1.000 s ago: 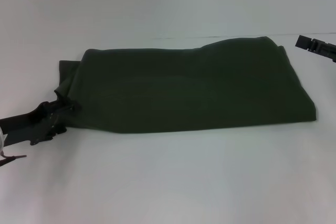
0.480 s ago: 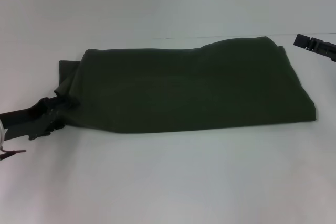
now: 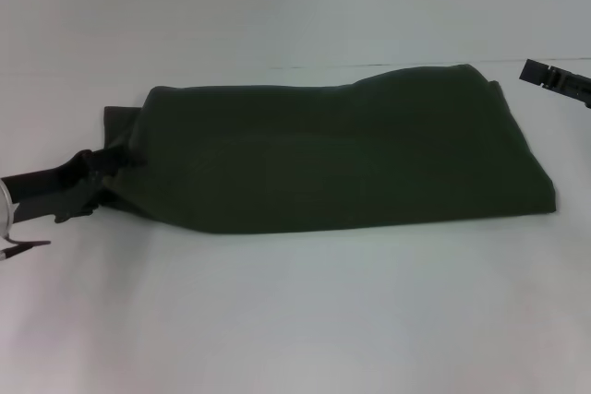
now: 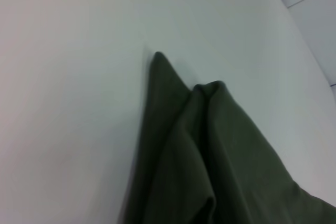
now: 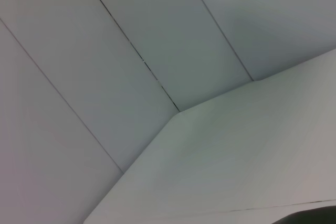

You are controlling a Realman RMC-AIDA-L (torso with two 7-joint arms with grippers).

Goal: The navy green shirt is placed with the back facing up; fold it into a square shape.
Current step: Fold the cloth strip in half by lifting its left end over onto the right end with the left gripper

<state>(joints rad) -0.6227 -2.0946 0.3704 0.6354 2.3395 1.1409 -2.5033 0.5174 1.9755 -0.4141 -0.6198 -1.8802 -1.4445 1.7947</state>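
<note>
So the navy green shirt is already folded lengthwise into a long band lying across the middle of the white table, running left to right, with its right end a bit farther away than the left. The sleeves look tucked in, so I'd call the side folds done. What's left is bringing the ends together to get a square.

The left gripper is down at the left end of the band, right at the near-left corner, and it's open at the fabric there. The cloth bunches up where it meets the fingers, and the left wrist view shows the shirt pulled into raised ridges with one pointed corner lying flat on the table. So my read is that it's open at that left edge, ready for the crosswise fold.

The right gripper is parked off past the far-right corner of the shirt, clear of it and not touching. Can't tell whether it's open or closed from here.

For the next move, I'd guess the left end needs lifting and carrying over to the right so it lands on the other end with the edges lined up. If only one corner is held, the far-left corner might droop or lag and skew the fold.
</note>
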